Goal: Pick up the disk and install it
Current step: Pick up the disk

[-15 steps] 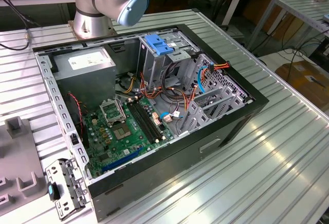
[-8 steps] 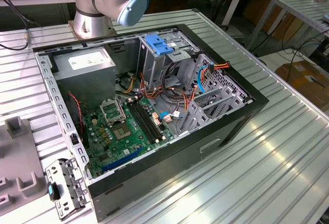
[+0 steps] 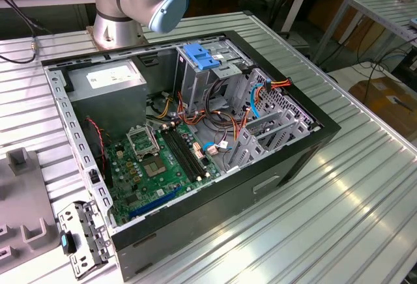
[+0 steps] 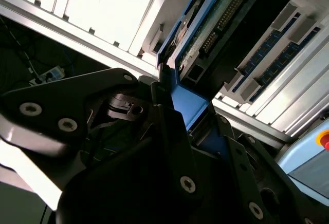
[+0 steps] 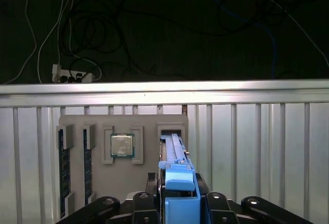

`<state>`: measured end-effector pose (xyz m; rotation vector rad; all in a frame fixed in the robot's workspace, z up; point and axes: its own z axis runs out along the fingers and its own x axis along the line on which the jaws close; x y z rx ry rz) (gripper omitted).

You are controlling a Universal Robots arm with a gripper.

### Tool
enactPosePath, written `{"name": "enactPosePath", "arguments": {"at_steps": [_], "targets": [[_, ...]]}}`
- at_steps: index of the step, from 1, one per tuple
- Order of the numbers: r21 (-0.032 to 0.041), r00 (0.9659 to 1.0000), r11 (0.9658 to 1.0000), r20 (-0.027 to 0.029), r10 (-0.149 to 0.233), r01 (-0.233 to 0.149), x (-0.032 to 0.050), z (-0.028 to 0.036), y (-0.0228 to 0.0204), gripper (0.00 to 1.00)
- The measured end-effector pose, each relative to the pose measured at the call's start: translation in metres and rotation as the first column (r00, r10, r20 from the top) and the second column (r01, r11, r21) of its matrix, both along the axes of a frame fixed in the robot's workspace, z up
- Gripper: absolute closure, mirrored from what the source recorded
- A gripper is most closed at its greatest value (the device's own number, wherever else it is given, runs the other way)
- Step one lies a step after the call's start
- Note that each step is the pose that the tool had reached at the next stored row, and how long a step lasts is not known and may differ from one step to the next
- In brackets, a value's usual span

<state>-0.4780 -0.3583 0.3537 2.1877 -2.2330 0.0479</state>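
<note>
In the first wrist view the disk (image 5: 174, 149) shows edge-on, a thin silver slab capped by its blue plastic bracket (image 5: 180, 196). My gripper (image 5: 177, 201) is shut on that bracket, one black finger on each side. The disk's far end reaches the slot of a grey holder (image 5: 149, 124); I cannot tell whether it still sits inside. The second wrist view shows the disk's (image 4: 205, 23) green circuit board and blue frame running away from the gripper (image 4: 187, 106). The exterior view has the open computer case (image 3: 287, 160) with its metal drive cage (image 3: 195, 82).
The grey holder also carries a processor chip (image 5: 122, 146) and memory sticks (image 5: 62, 167). A table rail (image 5: 164, 93) runs behind it, with cables on dark floor beyond. The arm's base (image 3: 114, 17) stands behind the case. A loose metal bracket (image 3: 81, 238) lies on the exterior view's left.
</note>
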Motion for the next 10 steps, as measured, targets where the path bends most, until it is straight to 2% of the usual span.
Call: {"name": "enactPosePath", "arguments": {"at_steps": [6, 10], "targets": [[0.0000, 1.0000, 1.0000, 0.0000, 0.000, 0.000, 0.0000, 0.0128, 0.0000, 0.63], [0.0000, 1.0000, 1.0000, 0.0001, 0.000, 0.000, 0.0000, 0.0277, 0.0000, 0.63]]}}
